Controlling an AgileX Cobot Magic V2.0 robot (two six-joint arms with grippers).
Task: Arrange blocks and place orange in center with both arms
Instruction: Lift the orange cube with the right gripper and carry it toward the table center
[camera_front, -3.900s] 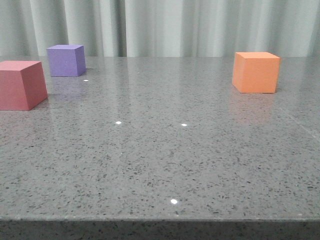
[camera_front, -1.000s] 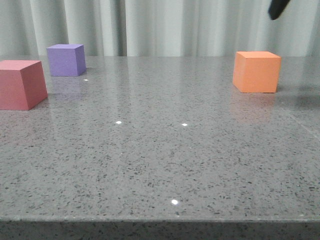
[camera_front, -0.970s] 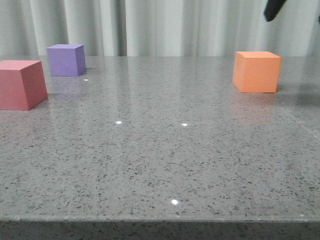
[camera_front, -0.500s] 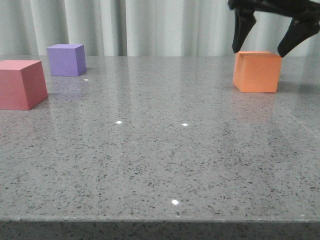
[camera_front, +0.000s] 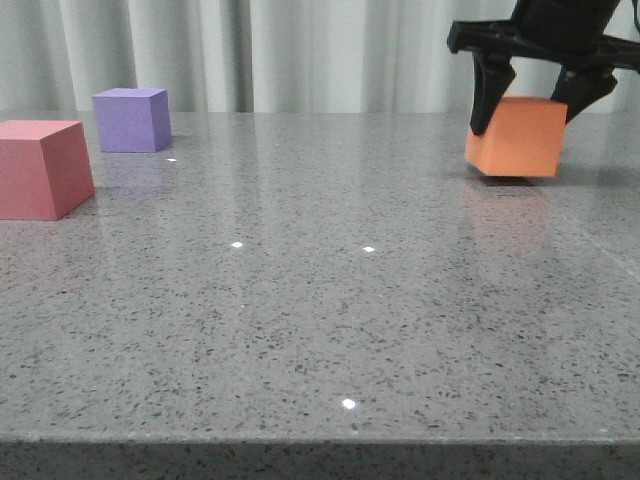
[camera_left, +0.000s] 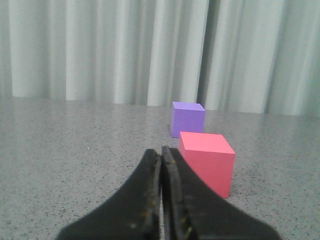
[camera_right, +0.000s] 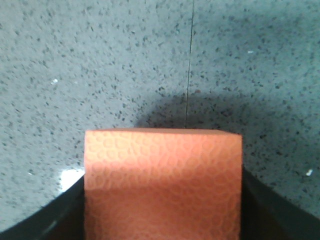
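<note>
The orange cube (camera_front: 515, 138) is at the far right of the table, slightly tilted and lifted just off the surface. My right gripper (camera_front: 528, 112) is shut on it from above, one black finger on each side. In the right wrist view the orange cube (camera_right: 162, 182) fills the space between the fingers. The pinkish-red cube (camera_front: 42, 168) sits at the left edge and the purple cube (camera_front: 131, 120) behind it. My left gripper (camera_left: 161, 152) is shut and empty, low over the table, just short of the pinkish-red cube (camera_left: 207, 161) with the purple cube (camera_left: 187, 119) beyond.
The grey speckled stone table (camera_front: 320, 300) has its front edge near the bottom of the front view. A pale curtain (camera_front: 300, 50) hangs behind the table. A thin seam (camera_right: 190, 60) runs across the tabletop under the right gripper.
My right gripper came down from the upper right over the orange cube, closed on it and raised it slightly, tilting it. The pinkish-red and purple cubes have not moved.
</note>
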